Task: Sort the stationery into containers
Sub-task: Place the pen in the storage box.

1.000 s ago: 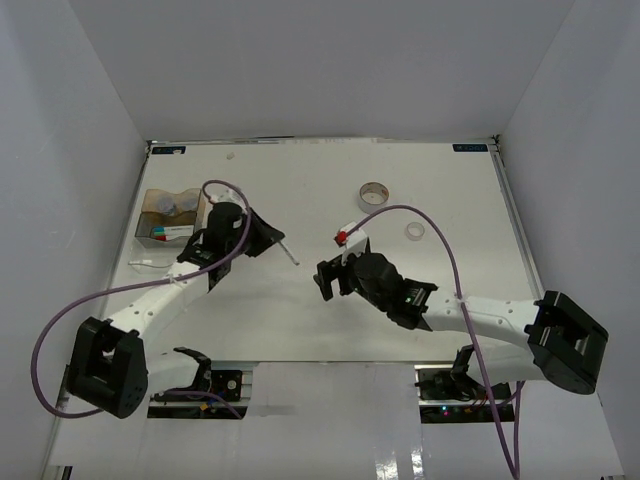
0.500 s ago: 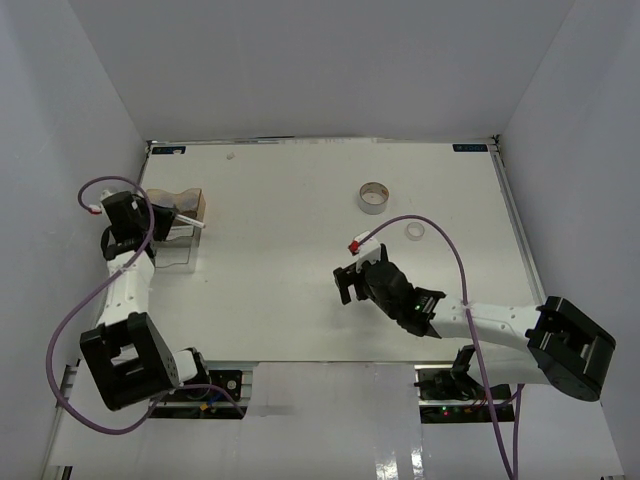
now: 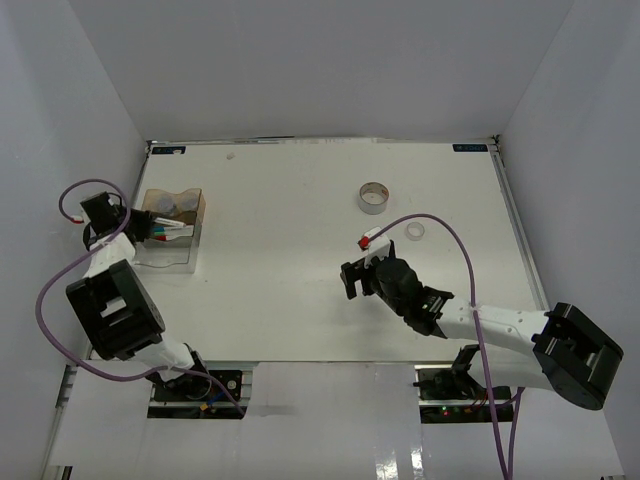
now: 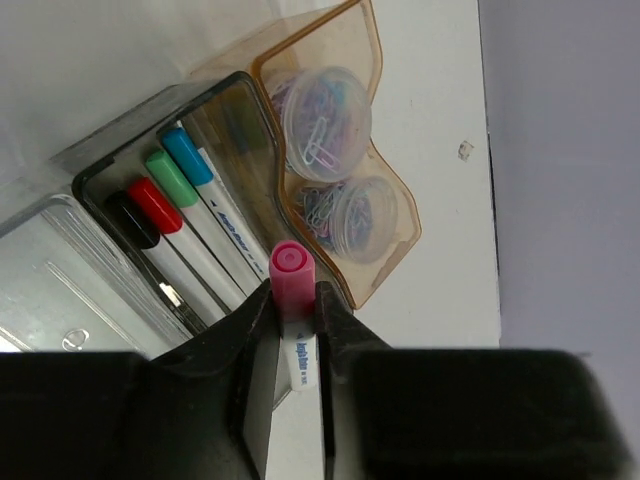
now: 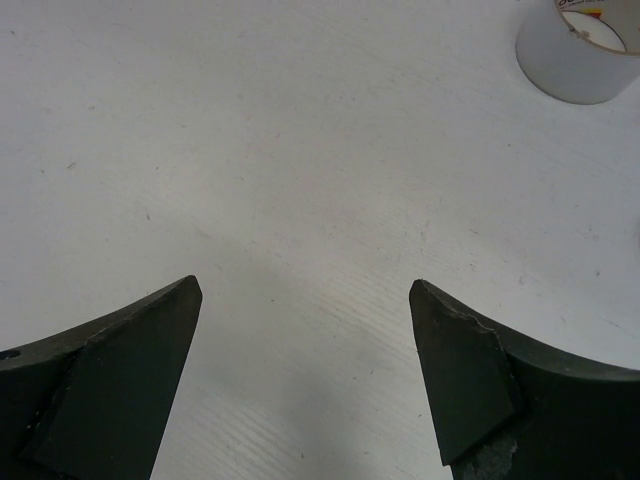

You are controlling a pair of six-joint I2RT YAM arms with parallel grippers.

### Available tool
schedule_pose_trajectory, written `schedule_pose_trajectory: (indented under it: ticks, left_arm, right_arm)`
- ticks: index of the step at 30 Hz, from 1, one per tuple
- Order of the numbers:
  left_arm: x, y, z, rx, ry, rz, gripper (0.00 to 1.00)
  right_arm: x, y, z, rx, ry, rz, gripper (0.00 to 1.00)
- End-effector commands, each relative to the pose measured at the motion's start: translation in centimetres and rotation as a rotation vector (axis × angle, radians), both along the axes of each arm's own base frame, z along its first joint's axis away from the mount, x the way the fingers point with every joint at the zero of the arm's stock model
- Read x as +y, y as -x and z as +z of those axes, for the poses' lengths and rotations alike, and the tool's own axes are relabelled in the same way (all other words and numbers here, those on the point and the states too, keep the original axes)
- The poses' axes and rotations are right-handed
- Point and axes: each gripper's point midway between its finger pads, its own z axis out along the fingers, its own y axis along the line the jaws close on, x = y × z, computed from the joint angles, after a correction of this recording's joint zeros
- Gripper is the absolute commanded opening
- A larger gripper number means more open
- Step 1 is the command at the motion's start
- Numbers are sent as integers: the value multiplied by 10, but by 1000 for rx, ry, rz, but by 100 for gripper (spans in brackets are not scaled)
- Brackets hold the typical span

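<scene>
My left gripper is shut on the pink-capped marker, holding it at the near left edge of the amber box. In the box lie the black-capped marker, the red-capped, the green-capped and the blue-capped. Two clear jars of paper clips sit behind its wavy divider. In the top view the left gripper is at the box's left side. My right gripper is open and empty over bare table; it also shows in the right wrist view.
The large tape roll lies at the back centre-right, also in the right wrist view. The small tape roll lies right of my right gripper. White walls close the table on three sides.
My left arm swung from mid-table to the left side of the box, carrying the marker. My right gripper drifted a little to the right.
</scene>
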Motion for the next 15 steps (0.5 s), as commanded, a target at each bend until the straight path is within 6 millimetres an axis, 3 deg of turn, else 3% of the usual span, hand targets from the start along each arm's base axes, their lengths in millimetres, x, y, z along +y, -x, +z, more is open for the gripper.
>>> schedule_pose_trajectory:
  ticks: [1,4,11,14,15]
  left_arm:
    - [6,-14,20,-64,4,-5,32]
    - [6,-15,15,-51,20,-11,43]
    - [2,-9,16,-44,18,-19,52]
    - [-3,-2,25,-59,4,-33,54]
    - [-8,0,38,-90,-6,-53,55]
  right_arm:
    - [2,-4,12,-39,-42,-2,91]
    - [2,-4,13,-39,-44,-3,91]
    - [-1,-7,17,-43,-58,-20,91]
    - [-8,-14,22,-46,-52,-58,91]
    - [-12,-15,20,-32,-37,-72,91]
